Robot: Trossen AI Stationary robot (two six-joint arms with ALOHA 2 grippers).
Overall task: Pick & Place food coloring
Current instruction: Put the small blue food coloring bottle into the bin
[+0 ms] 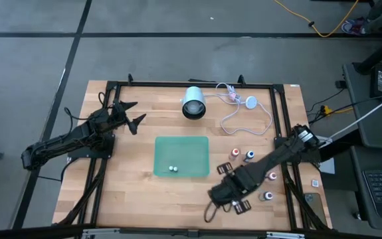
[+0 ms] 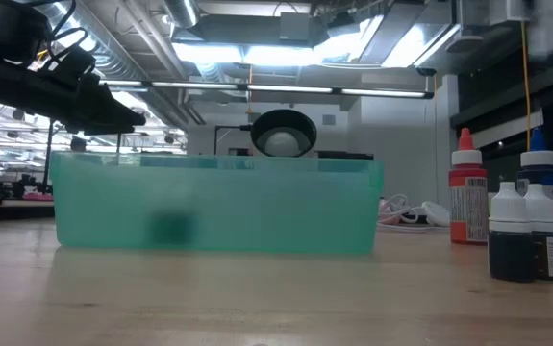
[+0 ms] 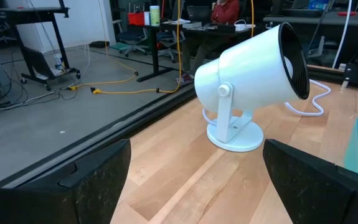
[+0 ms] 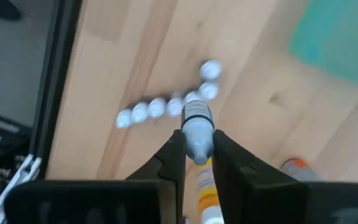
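My right gripper (image 1: 218, 194) hangs over the table's near edge, right of the green tray (image 1: 181, 141), and is shut on one small food coloring bottle (image 4: 198, 134) with a pale grey cap and a whitish-grey label. Two more tiny bottles (image 1: 173, 168) lie inside the tray at its near side. Several others stand upright on the wood at the right: a red one (image 1: 236, 153), a blue one (image 1: 249, 155), and two farther right (image 1: 272, 176) (image 1: 267, 196). My left gripper (image 1: 132, 114) waits open near the far left, facing a white lamp (image 3: 253, 74). My right gripper pinches the bottle between its two fingers (image 4: 174, 155), just behind the pale cap (image 4: 197, 121). The bottle lies along the fingers, its labelled body poking out past the tips and its cap pointing back between them. It hangs clear of the table, with the fingers pointing almost straight down from above.
The white lamp (image 1: 192, 103) and its looping white cable (image 1: 244, 116) sit at the far middle. A black frame rail (image 1: 287, 133) borders the table. In the low view the bottles (image 2: 512, 231) stand in a cluster right of the tray (image 2: 213, 207). Bare wood lies left of the tray.
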